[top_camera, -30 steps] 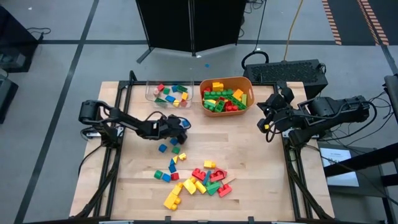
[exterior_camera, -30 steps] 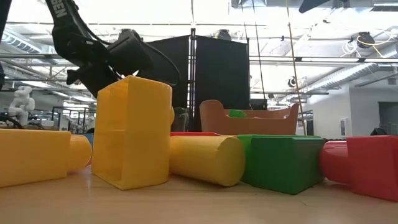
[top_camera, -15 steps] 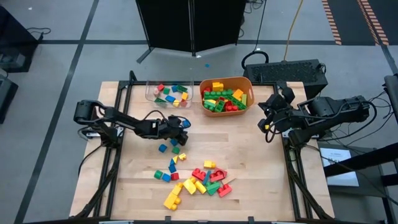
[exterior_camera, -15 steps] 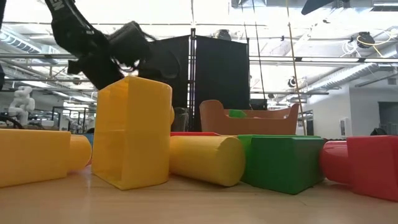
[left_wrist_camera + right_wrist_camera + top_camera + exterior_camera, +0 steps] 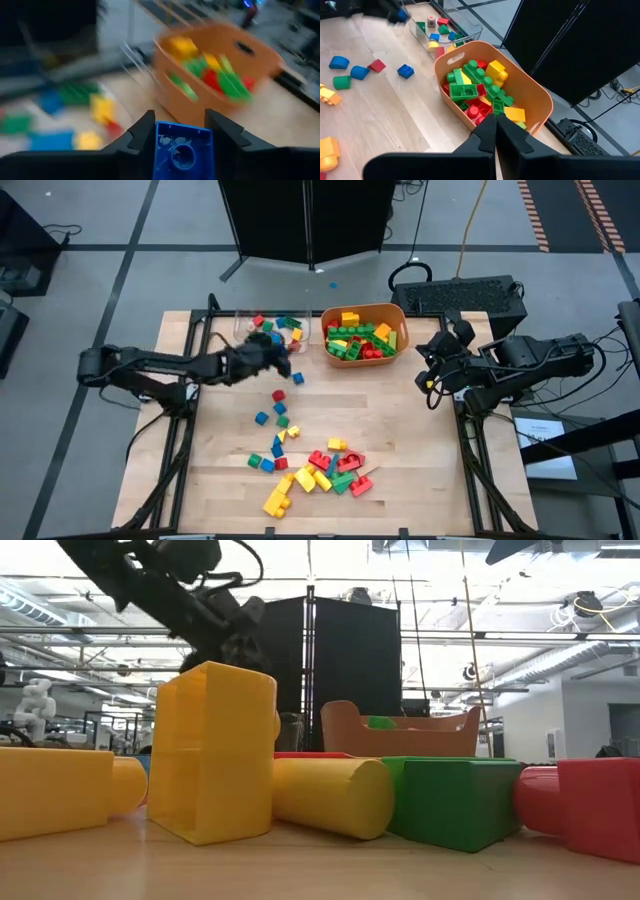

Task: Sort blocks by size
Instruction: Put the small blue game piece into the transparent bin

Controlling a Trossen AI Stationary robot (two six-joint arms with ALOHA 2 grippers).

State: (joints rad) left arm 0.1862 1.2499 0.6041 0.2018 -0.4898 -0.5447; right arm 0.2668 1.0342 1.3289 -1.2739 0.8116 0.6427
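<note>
Left hand [image 5: 181, 134] grips 1 small blue block [image 5: 182, 152] near the clear tray [image 5: 246, 326]; released off-target, it lands on the table. Right hand [image 5: 495, 120] clenched.

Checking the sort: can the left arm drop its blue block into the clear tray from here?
Probably yes: the left gripper, shut on the blue block, hangs beside the clear tray, nothing between.
</note>
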